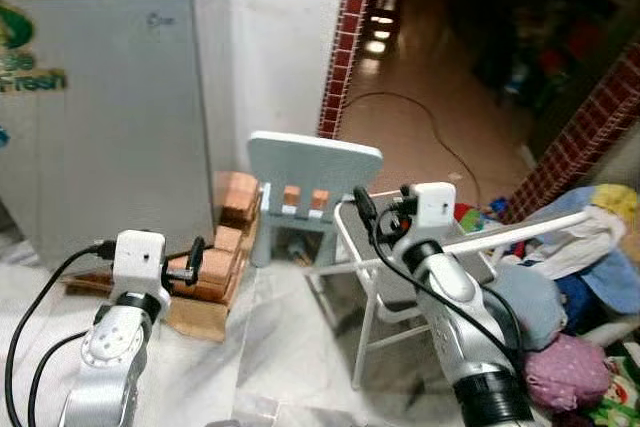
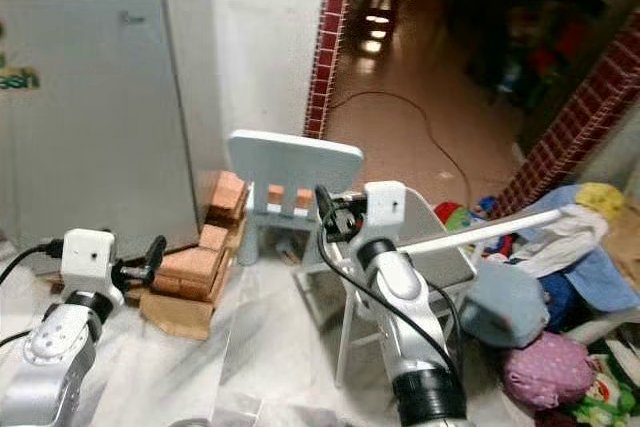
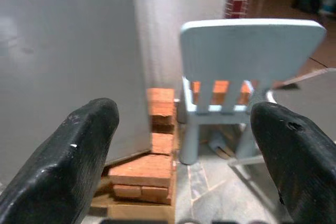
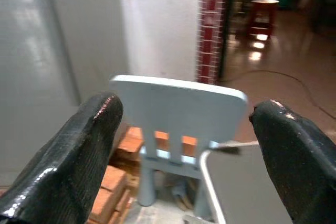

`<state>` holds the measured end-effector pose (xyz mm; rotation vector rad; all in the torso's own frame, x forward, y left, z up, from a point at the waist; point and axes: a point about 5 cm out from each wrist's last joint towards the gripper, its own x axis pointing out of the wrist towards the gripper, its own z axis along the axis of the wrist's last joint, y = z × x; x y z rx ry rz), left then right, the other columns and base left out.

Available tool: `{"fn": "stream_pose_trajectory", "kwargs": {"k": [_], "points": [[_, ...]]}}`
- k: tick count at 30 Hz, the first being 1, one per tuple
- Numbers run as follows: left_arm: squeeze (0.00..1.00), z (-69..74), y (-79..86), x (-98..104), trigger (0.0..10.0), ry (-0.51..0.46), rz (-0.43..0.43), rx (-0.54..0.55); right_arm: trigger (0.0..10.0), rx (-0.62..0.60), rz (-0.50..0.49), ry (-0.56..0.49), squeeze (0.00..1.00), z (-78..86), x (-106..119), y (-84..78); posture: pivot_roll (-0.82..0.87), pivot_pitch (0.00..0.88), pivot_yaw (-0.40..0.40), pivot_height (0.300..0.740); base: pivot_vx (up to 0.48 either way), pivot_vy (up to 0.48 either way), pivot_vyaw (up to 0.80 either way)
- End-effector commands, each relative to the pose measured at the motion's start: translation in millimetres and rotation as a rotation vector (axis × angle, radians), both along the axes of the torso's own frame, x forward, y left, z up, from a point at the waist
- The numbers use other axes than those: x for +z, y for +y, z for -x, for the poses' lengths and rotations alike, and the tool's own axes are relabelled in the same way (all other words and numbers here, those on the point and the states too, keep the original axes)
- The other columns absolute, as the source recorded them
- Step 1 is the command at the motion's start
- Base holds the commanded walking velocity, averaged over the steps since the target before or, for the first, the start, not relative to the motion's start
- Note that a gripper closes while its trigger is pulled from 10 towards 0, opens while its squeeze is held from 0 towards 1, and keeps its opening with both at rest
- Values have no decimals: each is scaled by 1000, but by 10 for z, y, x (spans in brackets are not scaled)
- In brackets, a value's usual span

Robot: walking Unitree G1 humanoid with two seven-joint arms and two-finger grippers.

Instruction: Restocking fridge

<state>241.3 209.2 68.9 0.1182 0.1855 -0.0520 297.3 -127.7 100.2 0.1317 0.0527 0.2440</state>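
Left end effector (image 1: 197, 259) and right end effector (image 4: 184, 145), both empty, fingers spread, face a pale blue plastic chair (image 1: 312, 179); left of it stacked orange bricks (image 1: 225, 237) and a closed grey fridge (image 1: 100, 97), partly cut off.

Two silver arms showing, smooth metallic shells, black collar ring near right forearm base. White boxy camera housing sitting behind left gripper (image 1: 196, 260) and behind right gripper (image 1: 366, 209). Black cables looping off each wrist, trailing along forearms. Fingers (image 3: 79, 166) appearing long, black, glossy, finely ribbed, rounded at tips.
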Motion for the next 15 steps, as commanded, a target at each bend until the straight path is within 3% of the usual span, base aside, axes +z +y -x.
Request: {"fn": "stream_pose_trajectory", "kwargs": {"k": [1, 15], "points": [[0, -25, -75, 13, 10000, -6, 6, -36, 10000, -30, 10, 0, 0, -14, 2, -78, 196, 0, -83, 740, 0, 480, -800], [0, -12, -131, 4, 10000, 2, 4, -61, 10000, -27, 12, -2, 0, -21, 1, -55, 193, 0, -81, 740, 0, 480, -800]]}}
